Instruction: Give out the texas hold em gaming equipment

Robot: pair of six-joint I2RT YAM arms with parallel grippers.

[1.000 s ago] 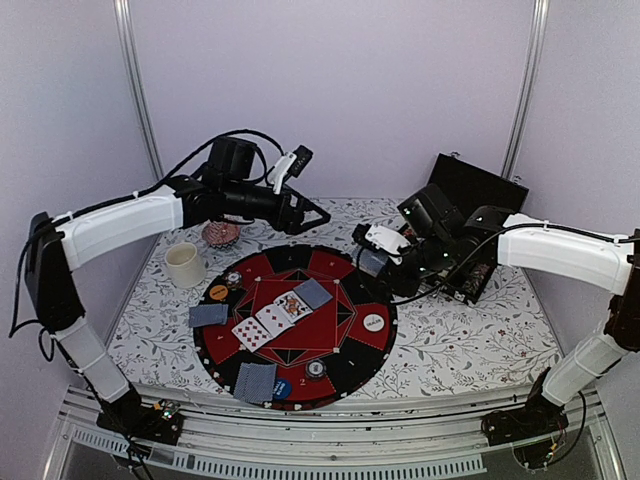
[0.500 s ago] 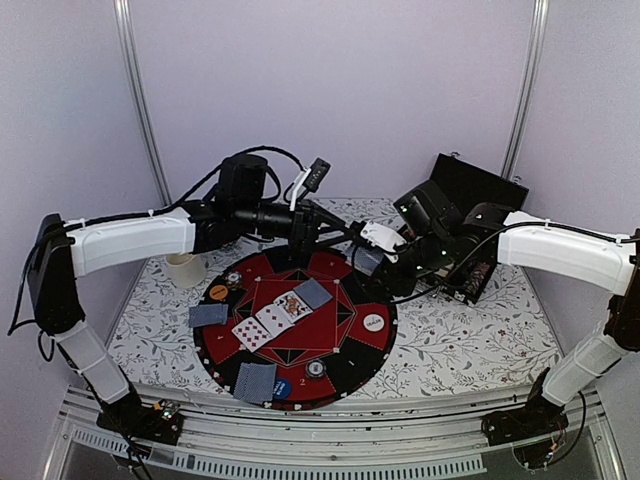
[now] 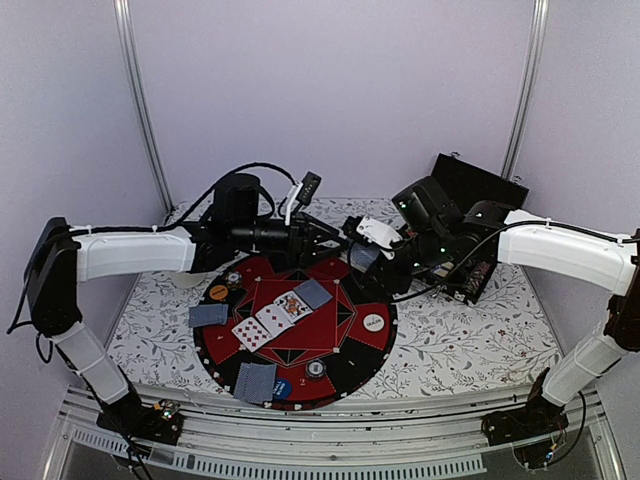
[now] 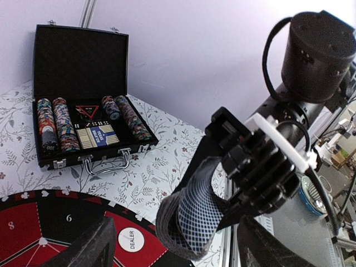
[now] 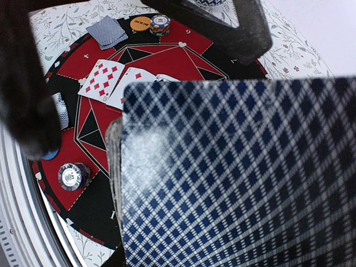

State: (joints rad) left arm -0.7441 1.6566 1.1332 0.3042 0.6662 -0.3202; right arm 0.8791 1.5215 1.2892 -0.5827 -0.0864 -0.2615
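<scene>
Deck: the deck of cards (image 4: 192, 219), grey-blue lattice backs, hangs tilted in the air above the far rim of the round mat (image 3: 345, 352), off the felt.
Right hand: the right gripper (image 3: 371, 252) is clamped on the deck, one finger on each narrow edge. The pack's lower end sticks out free below them.
Left hand: the left gripper (image 3: 328, 233) is spread wide and holds nothing. Its fingers (image 4: 92, 245) stand either side of the deck's lower end, apart from it as far as the left wrist view shows.
Dealt cards: the face-up cards (image 3: 265, 325) lie in a row at the mat's centre, with one face-down card (image 3: 313, 293) at the row's far end. The left face-down cards (image 3: 208, 315) overlap the left rim and the near face-down cards (image 3: 255, 381) the near rim.
Discs: the orange disc (image 3: 218, 293) lies far left, the white disc (image 3: 373, 322) at the right, and the blue disc (image 3: 282, 388) beside the near face-down cards.
Chips: the near striped chip (image 3: 316, 369) and the far striped chip (image 3: 233, 278) lie on the mat.
Edges: the open case (image 4: 83, 100), with chips in rows and its lid upright, stands on the floral cloth (image 3: 470, 340) just right of the right gripper.
Open room: cloth shows between the mat's right rim and the table's right edge. Red felt shows between the card row and the white disc.
</scene>
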